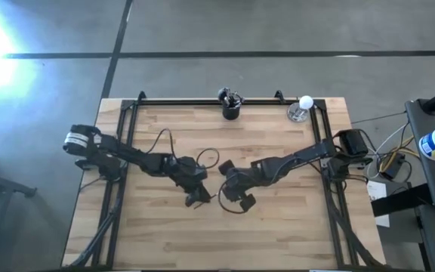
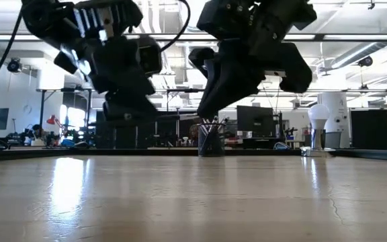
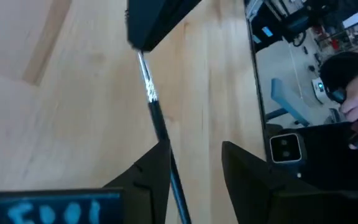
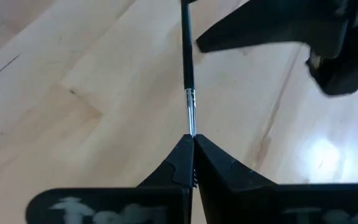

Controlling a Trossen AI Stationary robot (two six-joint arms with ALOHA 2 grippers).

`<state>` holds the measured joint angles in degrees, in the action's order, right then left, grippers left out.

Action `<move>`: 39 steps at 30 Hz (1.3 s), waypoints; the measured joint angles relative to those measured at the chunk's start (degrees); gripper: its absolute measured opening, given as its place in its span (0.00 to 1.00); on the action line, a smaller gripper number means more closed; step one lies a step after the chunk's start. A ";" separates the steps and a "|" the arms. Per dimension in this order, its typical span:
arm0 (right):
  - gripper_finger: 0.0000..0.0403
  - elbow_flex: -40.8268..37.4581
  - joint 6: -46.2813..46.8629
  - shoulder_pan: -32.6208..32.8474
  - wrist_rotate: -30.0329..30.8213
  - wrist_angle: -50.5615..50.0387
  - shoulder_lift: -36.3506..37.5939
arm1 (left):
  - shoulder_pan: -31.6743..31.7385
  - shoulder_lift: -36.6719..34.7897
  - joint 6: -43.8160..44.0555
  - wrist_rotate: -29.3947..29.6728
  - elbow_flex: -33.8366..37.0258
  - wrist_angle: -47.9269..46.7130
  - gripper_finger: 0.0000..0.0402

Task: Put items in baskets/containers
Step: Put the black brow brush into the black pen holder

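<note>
I have one brush [image 4: 189, 93] up off the table [image 1: 293, 227], well in front of the black cup [image 1: 231, 110], passing between the two arms. My right gripper [image 4: 192, 144] is clamped shut on its silvery ferrule end; my left gripper [image 3: 194, 165] has its jaws spread, the dark handle running between the fingers [image 3: 151, 171] without being pinched. So I judge the handover nearly complete, and this brush has yet to travel to the cup. It is thin, straight and dark-handled with a bright metal collar. Farther back, the cup stands at the table's far edge with several brushes [image 2: 211, 128] already upright in it. I see no others lying loose.
</note>
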<state>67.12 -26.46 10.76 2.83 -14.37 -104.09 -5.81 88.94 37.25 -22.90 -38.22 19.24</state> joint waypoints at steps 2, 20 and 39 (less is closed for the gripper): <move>0.02 0.48 -0.52 -0.04 0.22 0.11 0.00 | 0.02 0.09 -0.13 -0.04 -0.54 -1.38 0.34; 0.02 1.13 -0.97 -0.02 0.35 0.96 0.09 | 0.06 1.12 0.31 1.34 -0.89 -7.41 0.26; 0.15 -11.68 19.92 -0.68 5.89 3.96 19.00 | 1.74 0.96 -10.38 13.10 6.95 14.72 0.02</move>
<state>55.44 -6.54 10.09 8.72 -10.41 -85.10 -4.07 89.91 26.87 -9.81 -31.27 33.96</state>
